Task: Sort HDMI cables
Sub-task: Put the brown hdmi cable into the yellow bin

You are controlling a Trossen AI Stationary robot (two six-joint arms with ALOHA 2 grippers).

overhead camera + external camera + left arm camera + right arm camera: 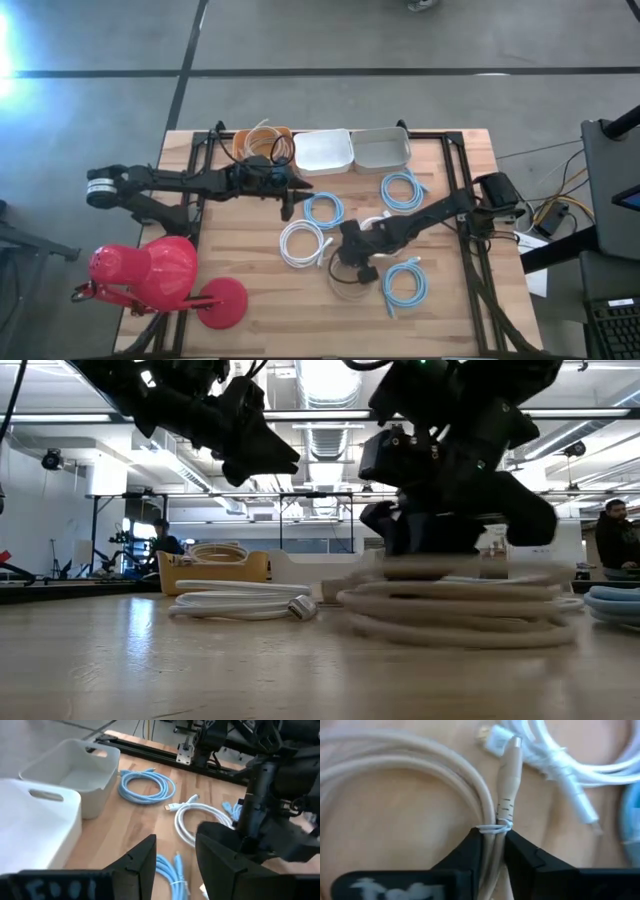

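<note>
A smooth beige coil (395, 785), bound with a thin white tie, lies at lower centre of the high view on the pale wood table (250, 330). The right gripper (492, 851) pinches its strands, jaws nearly closed. The left gripper (175, 860) hovers with jaws parted, holding nothing, beside the white tubs (75, 770).

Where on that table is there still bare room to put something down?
Bare wood lies along the near edge left of the blue coil, and between the left hand and the red lamp. The middle is crowded with coils around the right hand.
</note>
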